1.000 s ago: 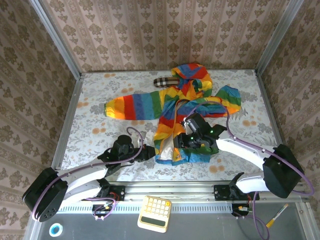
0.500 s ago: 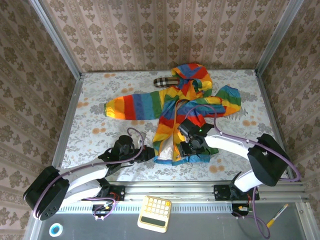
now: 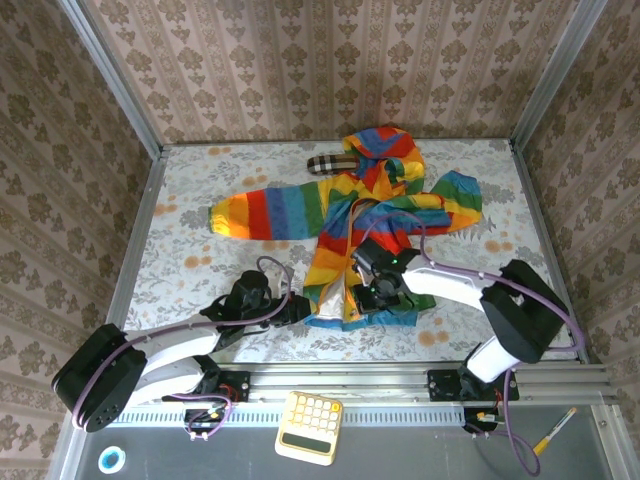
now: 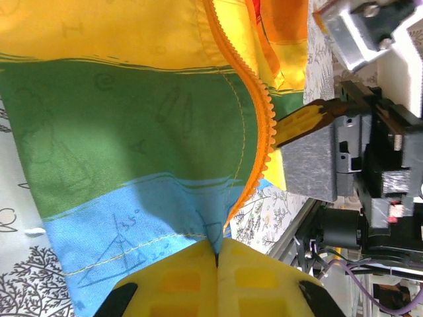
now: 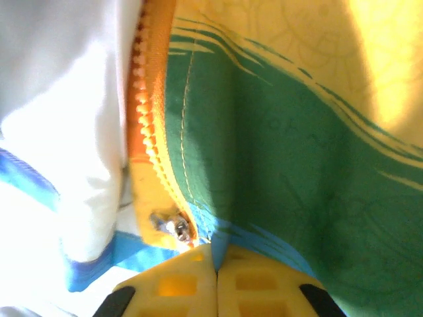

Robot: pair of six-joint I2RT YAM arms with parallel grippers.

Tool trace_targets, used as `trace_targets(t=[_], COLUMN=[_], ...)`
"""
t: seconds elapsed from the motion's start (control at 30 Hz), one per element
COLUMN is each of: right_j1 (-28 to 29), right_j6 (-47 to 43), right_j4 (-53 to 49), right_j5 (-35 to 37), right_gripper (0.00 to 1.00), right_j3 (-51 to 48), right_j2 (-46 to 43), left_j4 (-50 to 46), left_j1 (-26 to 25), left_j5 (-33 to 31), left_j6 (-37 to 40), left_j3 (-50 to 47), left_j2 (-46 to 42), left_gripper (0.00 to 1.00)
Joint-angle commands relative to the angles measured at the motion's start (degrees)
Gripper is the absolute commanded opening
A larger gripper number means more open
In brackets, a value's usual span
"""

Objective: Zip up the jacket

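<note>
On the floral table (image 3: 180, 270) the jacket (image 3: 280, 210) lies open, hood far, hem near. The left gripper (image 4: 217, 259) is clamped on its left hem; the right gripper (image 5: 215, 259) is clenched on the right hem, zipper slider (image 5: 170, 226) just beside its pads, teeth running away from both arms

A floral-patterned worktop (image 3: 190, 270) carries a rainbow-striped jacket (image 3: 340, 230) spread out flat, with a small plaid cloth (image 3: 328, 165) just beside its hood.

Plaid item (image 3: 330, 164) (right end) behind jacket (image 3: 335, 238)
</note>
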Motion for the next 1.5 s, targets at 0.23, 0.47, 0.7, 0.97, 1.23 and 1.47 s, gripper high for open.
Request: trace_targets(t=[0.23,0.47,0.7,0.97,1.23,1.47], right_j1=[0.2,-0.3,-1.3,-4.5,-4.8,-4.9], right_j6=[-2.6,-3.6,-4.6,-4.3,-4.7,-5.6], right_j4=[6.4,10.1,15.0,20.2,23.6,28.4], right_j5=[2.3,1.4,-2.7,-8.0,-11.6,-13.5], right_gripper=[0.00,0.00,0.00,0.00,0.00,0.00], right_j3=[-7.1,-10.1,-12.1,-14.3,-15.4,-18.2], right_j2=[-20.2,-27.3,-31.2,-34.0,-32.9,-33.9], left_j4=[2.9,5.4,8.6,12.8,17.6,22.8], left_j1=[-0.4,-1.1,-2.0,-3.6,-8.9,-9.9], left_j5=[-1.7,-4.2,-7.4,-12.1,-14.9,-15.5], left_j6=[3.2,6.3,10.7,17.1,22.1,21.6], left_j3=[3.0,4.5,5.6,6.7,7.8,7.1], left_j2=[-1.2,-2.0,-3.7,-4.5,-2.8,0.0], left_gripper=[0.00,0.00,0.00,0.00,0.00,0.00])
